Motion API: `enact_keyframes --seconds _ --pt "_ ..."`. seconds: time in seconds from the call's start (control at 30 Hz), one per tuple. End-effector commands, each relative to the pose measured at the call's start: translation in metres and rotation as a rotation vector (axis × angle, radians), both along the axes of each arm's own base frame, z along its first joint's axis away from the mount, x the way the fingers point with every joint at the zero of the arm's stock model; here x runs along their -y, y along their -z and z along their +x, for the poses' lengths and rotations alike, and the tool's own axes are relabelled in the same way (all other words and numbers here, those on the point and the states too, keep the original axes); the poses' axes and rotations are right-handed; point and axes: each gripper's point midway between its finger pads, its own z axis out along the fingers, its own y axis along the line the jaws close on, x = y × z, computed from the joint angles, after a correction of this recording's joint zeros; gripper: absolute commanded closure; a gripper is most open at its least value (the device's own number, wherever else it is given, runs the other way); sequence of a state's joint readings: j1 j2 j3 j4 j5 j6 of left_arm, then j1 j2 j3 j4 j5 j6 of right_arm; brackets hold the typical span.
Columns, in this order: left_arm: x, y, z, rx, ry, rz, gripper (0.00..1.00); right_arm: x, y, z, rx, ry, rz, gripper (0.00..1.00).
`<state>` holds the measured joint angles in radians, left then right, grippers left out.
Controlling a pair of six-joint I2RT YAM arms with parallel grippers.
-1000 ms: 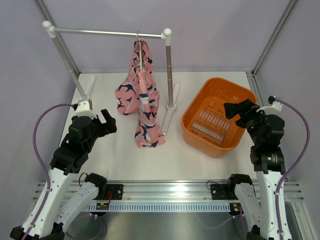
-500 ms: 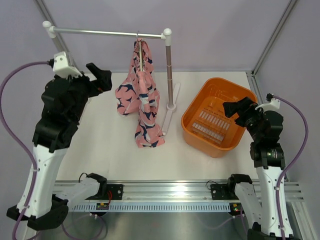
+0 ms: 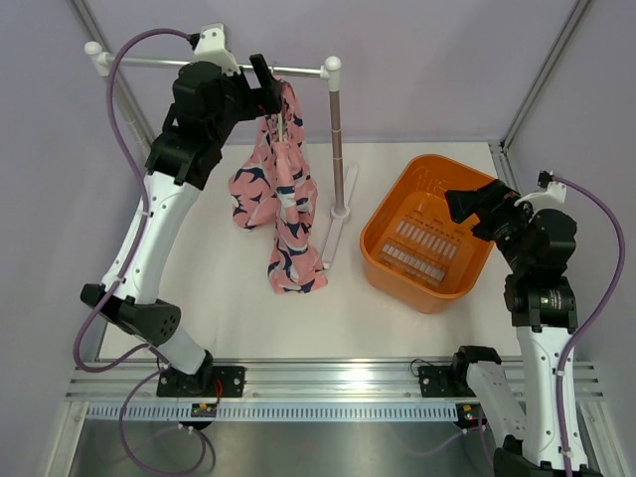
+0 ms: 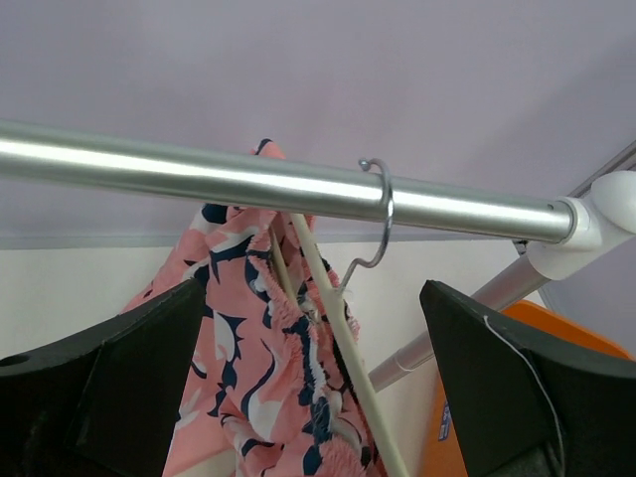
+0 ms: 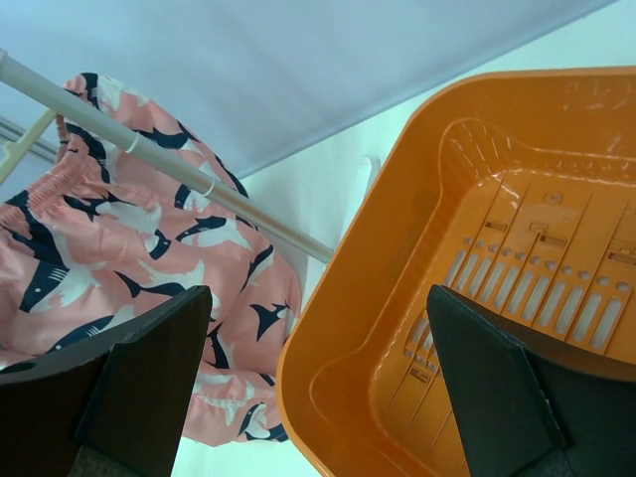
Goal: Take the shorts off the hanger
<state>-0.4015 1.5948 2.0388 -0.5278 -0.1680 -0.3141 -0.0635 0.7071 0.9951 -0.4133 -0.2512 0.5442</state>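
Rail (image 4: 199,179) with hanger (image 4: 336,318) and shorts (image 4: 248,338) fronts the wide-spread left hand (image 4: 316,293) — right hand (image 5: 318,298) gapes near orange basket (image 5: 378,248).

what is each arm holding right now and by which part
Nothing is held. The left fingers are open before the hanger; the right fingers are open by the orange basket.

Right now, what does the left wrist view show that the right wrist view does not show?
Only the left wrist view shows the wire hook of the hanger over the horizontal rail. Only the right wrist view shows the slotted floor of the orange basket. Both show the shorts hanging and a part of the basket.
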Motion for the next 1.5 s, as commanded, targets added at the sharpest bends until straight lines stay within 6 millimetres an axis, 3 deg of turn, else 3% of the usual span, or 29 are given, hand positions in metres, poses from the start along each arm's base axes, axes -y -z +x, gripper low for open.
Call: enact_keyframes --seconds 0.0,0.27,0.5,0.77,1.47 --pt "0.018 -0.03 0.002 0.098 0.035 0.001 0.05 -0.006 -0.02 -0.006 0.041 -0.033 -0.016 0.0" --pt "0.035 0.004 0.023 0.038 -0.023 0.055 0.05 -0.007 -0.02 -0.01 0.039 -0.038 -0.012 0.01" --pt "0.028 0.036 0.033 -0.017 -0.112 0.103 0.06 -0.009 -0.019 -0.008 0.033 -0.051 -0.007 0.01" --pt "0.032 0.04 0.038 -0.014 -0.101 0.108 0.08 -0.013 -0.02 -0.003 0.001 -0.078 0.003 0.01" --pt "0.04 0.063 0.04 -0.068 -0.073 0.109 0.49 -0.016 -0.019 -0.005 -0.026 -0.088 0.019 0.0"
